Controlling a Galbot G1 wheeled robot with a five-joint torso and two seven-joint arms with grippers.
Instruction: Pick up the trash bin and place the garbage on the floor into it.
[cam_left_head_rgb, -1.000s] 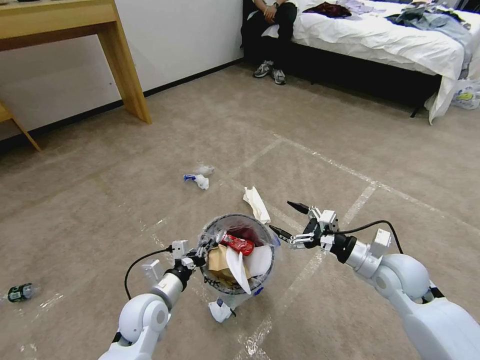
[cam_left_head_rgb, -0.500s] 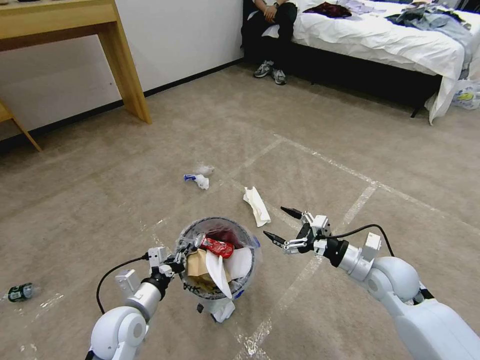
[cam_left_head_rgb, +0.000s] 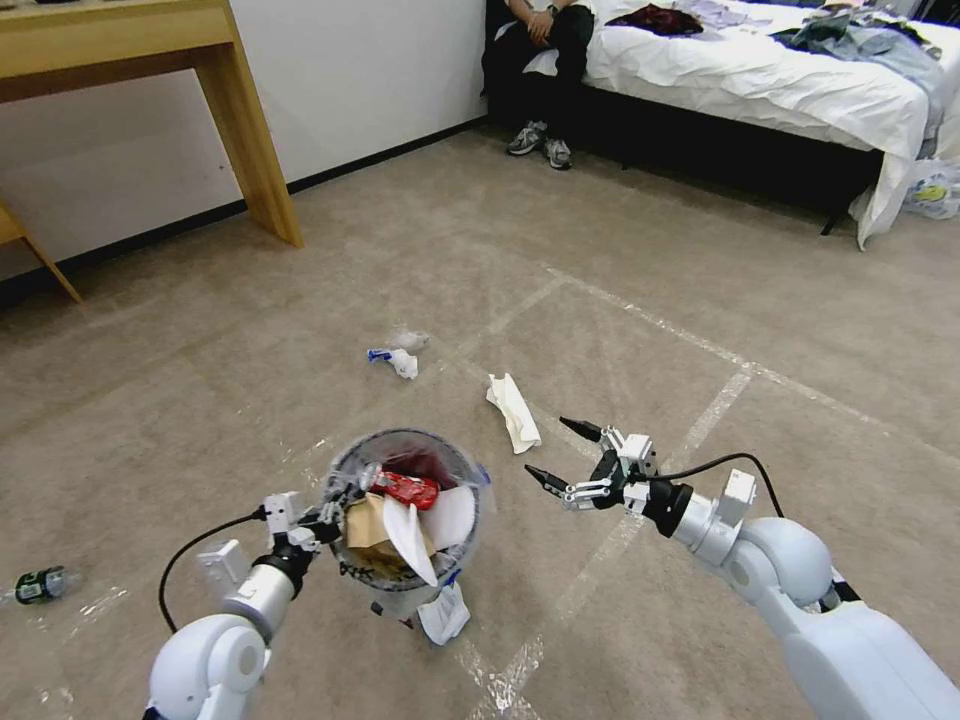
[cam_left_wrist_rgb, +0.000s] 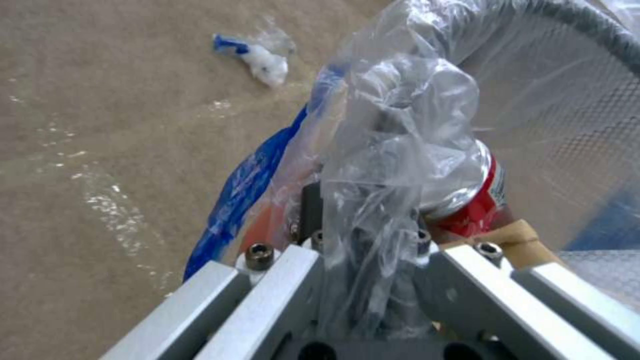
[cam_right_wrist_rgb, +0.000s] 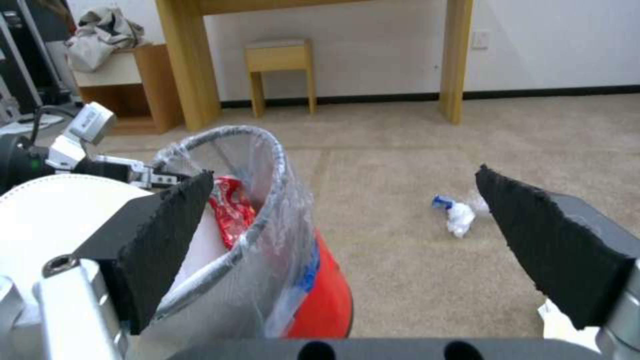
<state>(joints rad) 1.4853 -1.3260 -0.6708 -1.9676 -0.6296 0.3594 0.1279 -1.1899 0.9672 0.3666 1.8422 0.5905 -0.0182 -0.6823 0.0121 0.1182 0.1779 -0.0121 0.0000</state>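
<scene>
Your left gripper (cam_left_head_rgb: 322, 516) is clamped on the trash bin (cam_left_head_rgb: 405, 520) rim, holding it off the floor (cam_left_head_rgb: 640, 330). Your right gripper (cam_left_head_rgb: 556, 454) hangs wide open and empty; the folded white tissue (cam_left_head_rgb: 513, 411) lies just ahead, lengthwise away from you.

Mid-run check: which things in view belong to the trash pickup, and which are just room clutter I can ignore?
Part of the job:
- trash bin, gripped at its rim by the left gripper
- right gripper, open beside the bin
- folded white slipper on the floor
- blue-and-white wrapper
- small bottle

Just lying about:
- wooden desk
- bed with clothes
</scene>
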